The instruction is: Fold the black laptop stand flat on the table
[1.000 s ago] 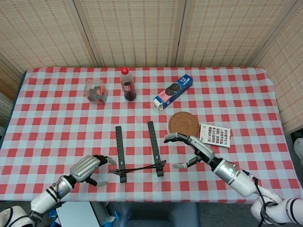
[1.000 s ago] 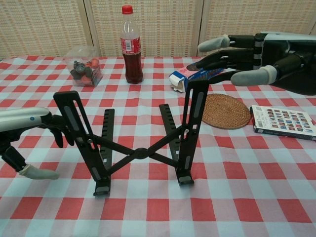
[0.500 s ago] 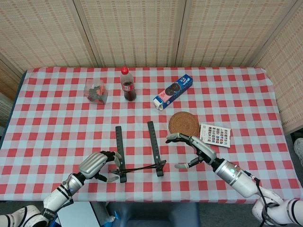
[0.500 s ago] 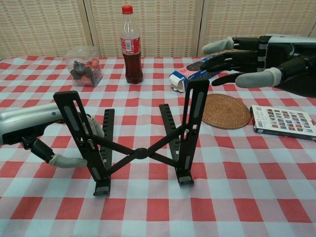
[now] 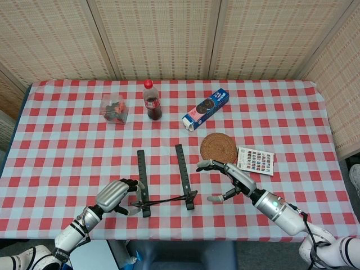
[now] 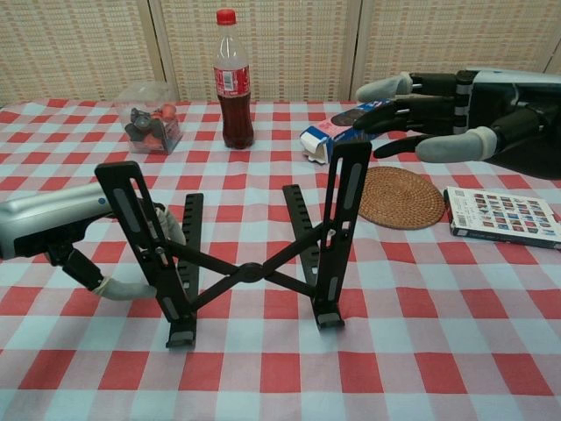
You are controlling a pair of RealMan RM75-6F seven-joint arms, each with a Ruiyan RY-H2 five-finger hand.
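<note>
Your table (image 5: 56, 140) carries a red-and-white checked cloth, and everything below sits on it.

The black laptop stand (image 6: 250, 254) is near the front edge, centre-left, still unfolded: its two slotted uprights lean up and back, joined by a crossed brace low between them, and its two flat rails lie on the cloth running away from you.

Your right hand (image 6: 438, 101) hovers right of the stand's right upright, above the table, fingers extended and spread toward the left, thumb below them. It holds nothing; the fingertips are close to the top of that upright, but you cannot tell from either view whether they touch it.

Your left hand (image 6: 74, 232) is low at the stand's left side, just behind the left upright. Its fingers curl around the far side of that upright and the thumb reaches under toward its base; contact looks likely, but a firm grip cannot be confirmed.

Far centre-left stands a cola bottle (image 5: 151, 101) with a red cap. Right of it lies a blue cookie box (image 5: 206, 109), tilted diagonally. Near that sits a round woven coaster (image 5: 218, 147), and just right of the coaster a small card box (image 5: 256, 160). Far left is a clear plastic box of small objects (image 5: 114, 109).
</note>
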